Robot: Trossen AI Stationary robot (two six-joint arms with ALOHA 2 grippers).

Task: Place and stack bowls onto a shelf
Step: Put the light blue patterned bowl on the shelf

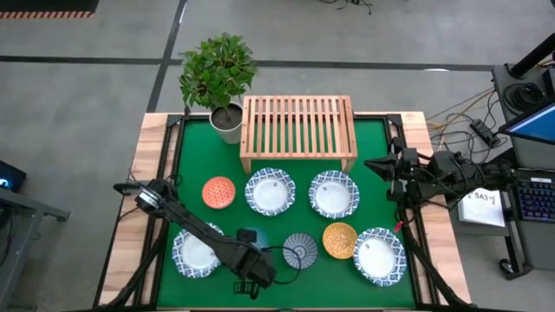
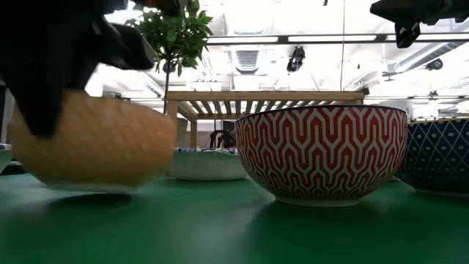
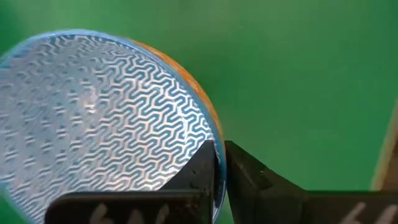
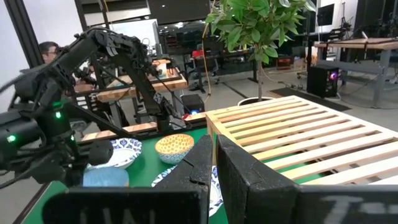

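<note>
Light blue bowl (image 3: 99,118), hidden from above, sits rim-pinched in left hand (image 3: 219,163).

Red zigzag bowl (image 2: 322,154) front and centre, blurred orange bowl (image 2: 91,143) beside it under a dark arm (image 2: 51,51), wooden shelf (image 2: 267,99) behind.

A robotics lab or workshop is being shown: behind the potted plant (image 4: 261,28), wooden workbenches (image 4: 348,46) and a computer tower (image 4: 326,81) are being seen, cables (image 1: 468,121) are being trailed beside the green table (image 1: 373,139), and a person (image 4: 46,50) is being glimpsed beyond.
</note>
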